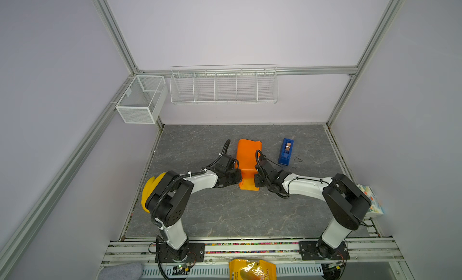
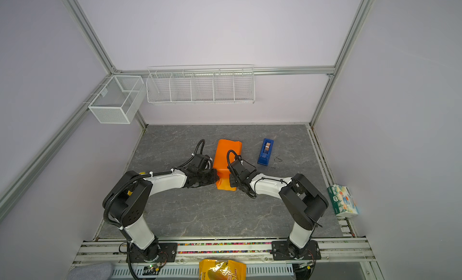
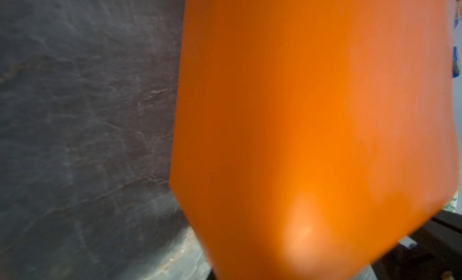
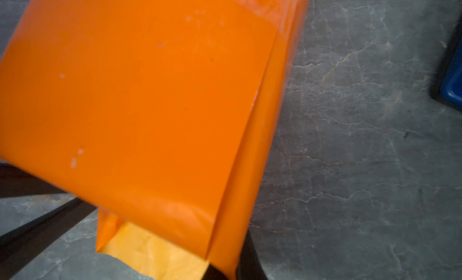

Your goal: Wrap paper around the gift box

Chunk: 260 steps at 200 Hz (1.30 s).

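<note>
Orange paper [image 1: 247,153] sits mid table [image 1: 212,216], gift box unseen, likely inside; left gripper [image 1: 238,178] and right gripper [image 1: 255,180], both pressed together, flank its 6 o'clock end from 9 and 3, pinch unclear. Risk: loose overlap springs open, or the thin flap tears if tugged.

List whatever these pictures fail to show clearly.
- the gift box: unseen in every view; the paper covers it.
- left gripper, right gripper: fingertips hidden by their own bodies in both top views; wrist views show mostly blurred paper.
- snack bag: cut by the bottom edge, top views.
- yellow object: mostly behind the left arm.
</note>
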Motion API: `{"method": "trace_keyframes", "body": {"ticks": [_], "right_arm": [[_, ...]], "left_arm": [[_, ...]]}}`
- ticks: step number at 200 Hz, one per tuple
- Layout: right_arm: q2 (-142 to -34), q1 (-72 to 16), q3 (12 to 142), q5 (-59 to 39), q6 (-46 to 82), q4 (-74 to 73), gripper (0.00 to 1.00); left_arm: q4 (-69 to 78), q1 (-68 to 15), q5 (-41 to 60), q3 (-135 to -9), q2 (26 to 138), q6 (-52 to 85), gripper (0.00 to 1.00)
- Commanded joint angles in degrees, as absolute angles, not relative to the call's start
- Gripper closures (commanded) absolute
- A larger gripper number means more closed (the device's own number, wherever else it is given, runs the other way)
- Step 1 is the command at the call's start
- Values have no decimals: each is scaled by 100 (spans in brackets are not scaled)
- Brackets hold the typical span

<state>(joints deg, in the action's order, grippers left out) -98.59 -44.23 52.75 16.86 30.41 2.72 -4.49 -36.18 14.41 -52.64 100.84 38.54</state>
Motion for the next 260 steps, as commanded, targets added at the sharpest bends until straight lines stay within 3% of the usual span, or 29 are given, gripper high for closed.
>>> {"method": "trace_keyframes", "body": {"ticks": [1,260], "right_arm": [[-9782,-4387,5212,1666,3054,321,94],[-9756,-4395,5203,1634,3041,303,94]], "left_arm": [[-219,-3673,1448,-5431,10221,3927,100],[105,-3795,1199,-5323,10504,4324,97]]}}
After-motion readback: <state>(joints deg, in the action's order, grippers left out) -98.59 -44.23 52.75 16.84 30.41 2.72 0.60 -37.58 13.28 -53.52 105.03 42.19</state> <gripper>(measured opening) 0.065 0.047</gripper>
